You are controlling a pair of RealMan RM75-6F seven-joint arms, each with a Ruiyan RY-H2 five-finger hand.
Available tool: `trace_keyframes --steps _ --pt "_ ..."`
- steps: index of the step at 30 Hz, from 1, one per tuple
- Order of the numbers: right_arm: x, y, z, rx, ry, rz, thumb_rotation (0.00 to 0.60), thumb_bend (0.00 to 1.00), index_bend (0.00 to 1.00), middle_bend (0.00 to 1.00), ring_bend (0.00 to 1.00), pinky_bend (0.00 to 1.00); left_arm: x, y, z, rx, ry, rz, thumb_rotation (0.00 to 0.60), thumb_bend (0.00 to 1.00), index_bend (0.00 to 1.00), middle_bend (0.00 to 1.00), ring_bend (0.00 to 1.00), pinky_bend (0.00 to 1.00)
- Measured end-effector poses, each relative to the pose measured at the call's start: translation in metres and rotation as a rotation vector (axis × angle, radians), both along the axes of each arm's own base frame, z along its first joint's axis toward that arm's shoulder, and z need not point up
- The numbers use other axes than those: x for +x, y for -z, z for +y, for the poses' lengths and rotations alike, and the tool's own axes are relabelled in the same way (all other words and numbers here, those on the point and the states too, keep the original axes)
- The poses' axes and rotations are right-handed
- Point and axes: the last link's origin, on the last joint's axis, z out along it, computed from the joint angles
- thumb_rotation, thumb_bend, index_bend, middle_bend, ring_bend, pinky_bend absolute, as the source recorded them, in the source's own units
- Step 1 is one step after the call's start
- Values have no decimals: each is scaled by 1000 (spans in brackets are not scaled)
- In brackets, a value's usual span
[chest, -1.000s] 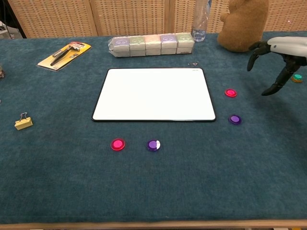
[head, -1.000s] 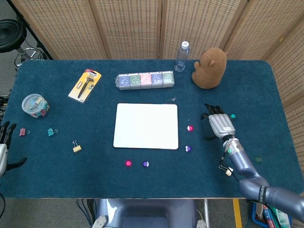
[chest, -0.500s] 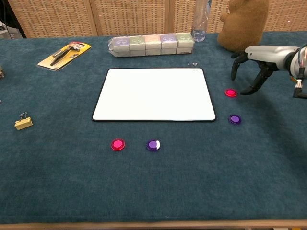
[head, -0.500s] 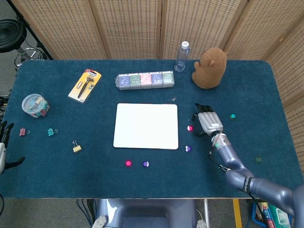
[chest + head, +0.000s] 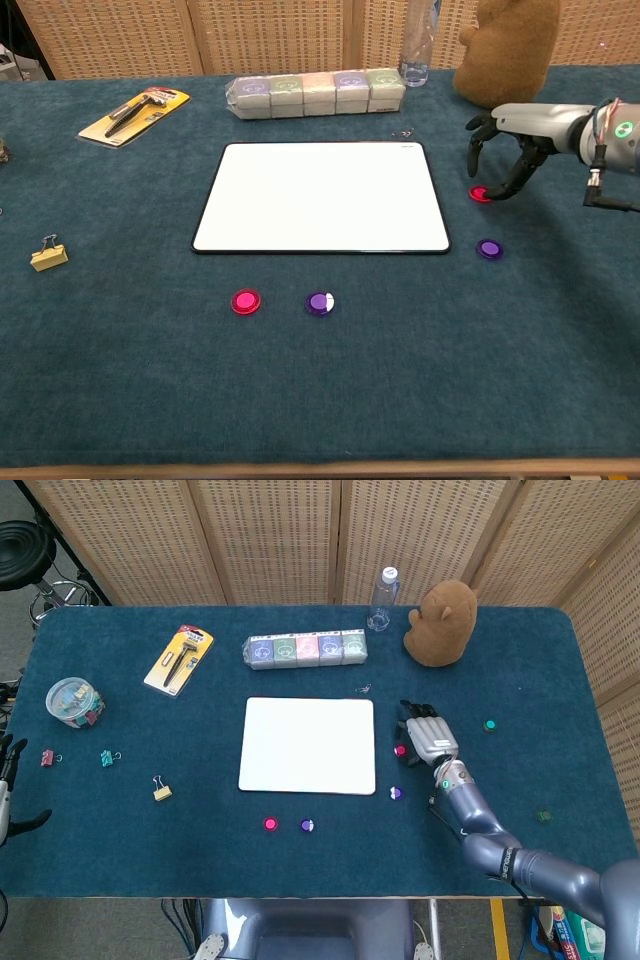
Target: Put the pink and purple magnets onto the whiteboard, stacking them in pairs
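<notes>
Several magnets sit off the whiteboard (image 5: 320, 196), so right hand (image 5: 510, 135), fingers (image 5: 474, 152) spread, should pinch the pink magnet (image 5: 481, 194) squarely.

No lettering is legible anywhere; print on the yellow tool card (image 5: 134, 113) is too small.
</notes>
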Motion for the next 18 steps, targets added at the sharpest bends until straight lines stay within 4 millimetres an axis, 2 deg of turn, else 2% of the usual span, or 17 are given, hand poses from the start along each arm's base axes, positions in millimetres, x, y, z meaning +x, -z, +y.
trace_keyframes --steps 18 --pt "-3 8 1 19 16 19 600 334 408 0 0 0 0 0 0 -2 -3 -2 600 124 0 0 0 0"
